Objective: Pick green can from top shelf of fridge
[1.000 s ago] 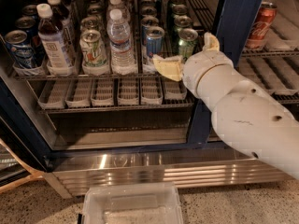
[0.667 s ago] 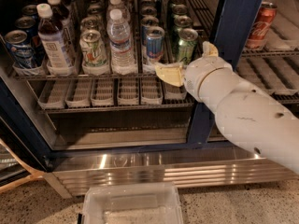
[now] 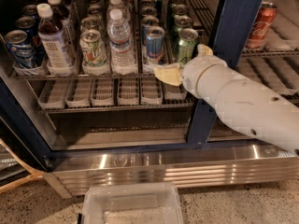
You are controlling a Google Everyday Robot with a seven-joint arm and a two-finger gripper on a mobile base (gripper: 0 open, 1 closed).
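The large glass-door fridge (image 3: pixel 233 22) with its dark blue frame stands open. At the left end of the grey wire top shelf (image 3: pixel 70 76), a blue-and-silver drink can (image 3: pixel 17 48) stands at the front edge. Beside it along that edge come a white-capped bottle of dark liquid (image 3: pixel 54 42), a whitish can with a green logo (image 3: pixel 93 48), a clear water bottle (image 3: pixel 120 42) and a second blue-and-silver can (image 3: pixel 154 44). The shiny dark-green can (image 3: pixel 187 40) stands upright at the front edge, near the shelf's right end. The two-finger gripper (image 3: pixel 180 60) on the white arm (image 3: pixel 243 101) sits at the can's base, its pale yellow fingers (image 3: pixel 168 73) spread wide on either side of the can. Whether they touch it cannot be determined. A red can (image 3: pixel 261 22) stands beyond the frame.
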